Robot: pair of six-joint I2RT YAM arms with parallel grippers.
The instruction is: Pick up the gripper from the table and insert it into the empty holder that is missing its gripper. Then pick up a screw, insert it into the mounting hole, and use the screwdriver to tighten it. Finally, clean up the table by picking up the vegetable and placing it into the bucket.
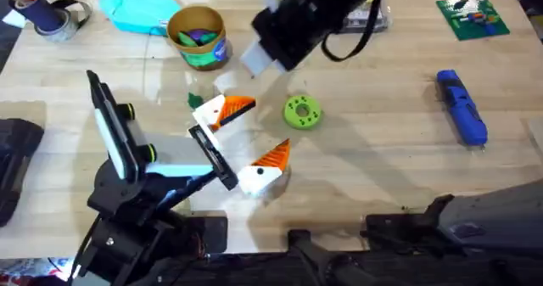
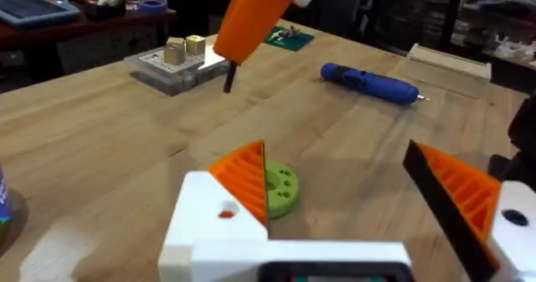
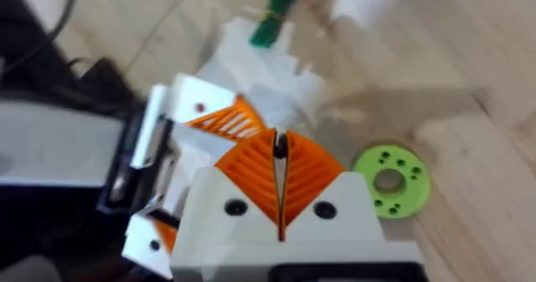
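Firstly, logged left gripper [image 2: 335, 152] spread wide, nothing between its orange fingers [image 2: 243, 177]. Counted two white-and-orange finger blocks [image 1: 227, 110], one at either end of the black holder [image 1: 212, 154], well above the table [image 1: 382, 176]. Noted right gripper [image 3: 279, 141] pressed closed, tips together, raised between bucket [image 1: 198, 36] and lime-green disc [image 1: 302, 112]; could not tell whether anything was pinched. Found screwdriver [image 1: 462, 108] lying well apart at the right. Spotted small green scrap [image 1: 195, 99] near bucket, light-blue pouch [image 1: 140, 10] beside it.

gripper [image 1: 227, 110]: white-orange, at holder [image 1: 212, 156] | screwdriver [image 1: 461, 107]: blue, flat (far right) | bucket [image 1: 198, 36]: upright
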